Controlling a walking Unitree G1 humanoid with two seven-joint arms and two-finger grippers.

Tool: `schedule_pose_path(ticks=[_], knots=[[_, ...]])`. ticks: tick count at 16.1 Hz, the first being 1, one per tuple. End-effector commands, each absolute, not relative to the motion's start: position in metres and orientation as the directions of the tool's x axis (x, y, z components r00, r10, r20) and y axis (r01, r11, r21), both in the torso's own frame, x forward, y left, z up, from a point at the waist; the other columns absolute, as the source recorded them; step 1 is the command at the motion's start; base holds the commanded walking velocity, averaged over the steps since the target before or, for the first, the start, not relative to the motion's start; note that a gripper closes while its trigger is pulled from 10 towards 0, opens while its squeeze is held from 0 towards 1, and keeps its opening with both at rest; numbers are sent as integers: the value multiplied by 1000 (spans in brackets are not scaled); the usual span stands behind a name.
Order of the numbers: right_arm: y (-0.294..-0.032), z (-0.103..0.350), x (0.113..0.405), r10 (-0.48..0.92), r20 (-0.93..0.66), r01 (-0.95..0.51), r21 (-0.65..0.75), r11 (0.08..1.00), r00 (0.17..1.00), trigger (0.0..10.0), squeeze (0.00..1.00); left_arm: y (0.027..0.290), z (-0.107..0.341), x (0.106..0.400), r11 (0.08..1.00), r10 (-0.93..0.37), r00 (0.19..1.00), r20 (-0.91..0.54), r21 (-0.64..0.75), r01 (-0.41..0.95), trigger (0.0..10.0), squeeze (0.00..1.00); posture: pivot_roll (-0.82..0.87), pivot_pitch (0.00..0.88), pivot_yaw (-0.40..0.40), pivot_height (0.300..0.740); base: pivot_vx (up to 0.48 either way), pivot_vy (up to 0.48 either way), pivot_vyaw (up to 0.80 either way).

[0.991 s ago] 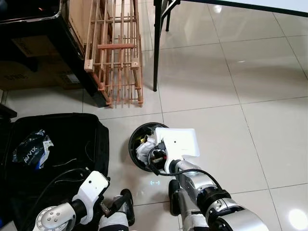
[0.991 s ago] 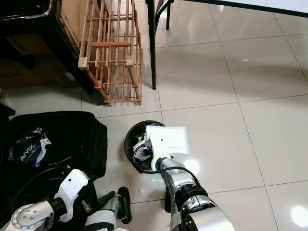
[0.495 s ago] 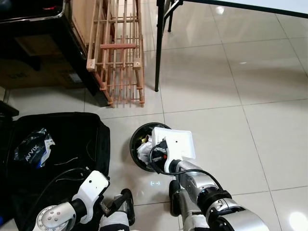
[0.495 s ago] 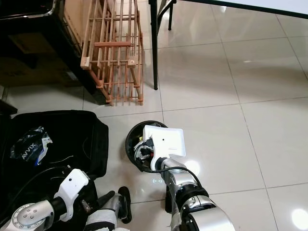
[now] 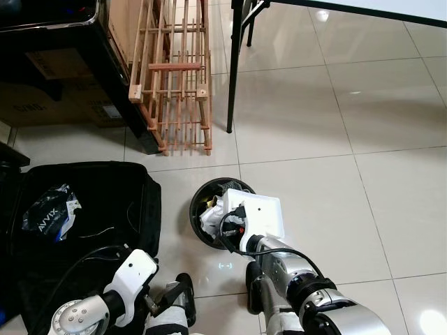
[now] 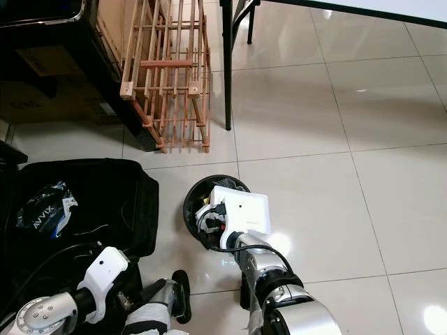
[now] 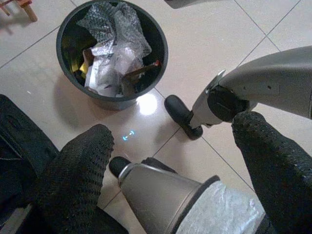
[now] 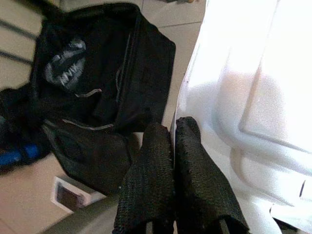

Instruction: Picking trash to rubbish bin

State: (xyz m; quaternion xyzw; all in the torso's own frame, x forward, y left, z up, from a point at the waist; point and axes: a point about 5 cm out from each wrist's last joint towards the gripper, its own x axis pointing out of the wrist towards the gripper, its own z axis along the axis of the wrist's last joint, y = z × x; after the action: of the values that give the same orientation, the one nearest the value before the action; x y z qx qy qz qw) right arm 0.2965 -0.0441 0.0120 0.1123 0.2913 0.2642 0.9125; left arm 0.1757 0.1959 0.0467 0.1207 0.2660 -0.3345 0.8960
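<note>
Right gripper (image 8: 173, 141) has its fingers clamped on the white foam container (image 6: 243, 213) right over the rubbish bin (image 6: 192, 216); left gripper (image 7: 170, 165) fingers are spread apart, idle.

"AVVIX" in white letters stands on a crumpled dark wrapper (image 5: 47, 213) lying in the open black bag (image 5: 126, 202)

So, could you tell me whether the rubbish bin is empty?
No, the rubbish bin holds crumpled plastic and paper scraps.
</note>
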Motion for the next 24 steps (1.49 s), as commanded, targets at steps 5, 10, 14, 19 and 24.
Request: schedule_pose_path(ticks=[5,10,14,19,24], knots=[[30,24,274,678,-416,-512,450,732,606,10000,0,198,40,167,750,-522,615,-591,26,661,10000,0,230,406,20,740,0,0,0],[24,17,271,654,-442,-491,434,755,614,10000,0,198,39,163,749,-520,610,-598,23,662,10000,0,229,414,20,740,0,0,0],[23,18,273,643,-441,-488,421,765,627,10000,1000,197,38,164,752,-519,611,-598,22,659,10000,0,231,417,18,740,0,0,0],[19,16,273,636,-445,-480,421,770,630,10000,1000,197,37,162,753,-518,609,-601,18,658,10000,0,225,420,18,740,0,0,0],[18,15,274,629,-447,-475,416,776,636,10000,1000,198,36,164,753,-515,610,-603,23,658,10000,0,226,419,19,740,0,0,0]])
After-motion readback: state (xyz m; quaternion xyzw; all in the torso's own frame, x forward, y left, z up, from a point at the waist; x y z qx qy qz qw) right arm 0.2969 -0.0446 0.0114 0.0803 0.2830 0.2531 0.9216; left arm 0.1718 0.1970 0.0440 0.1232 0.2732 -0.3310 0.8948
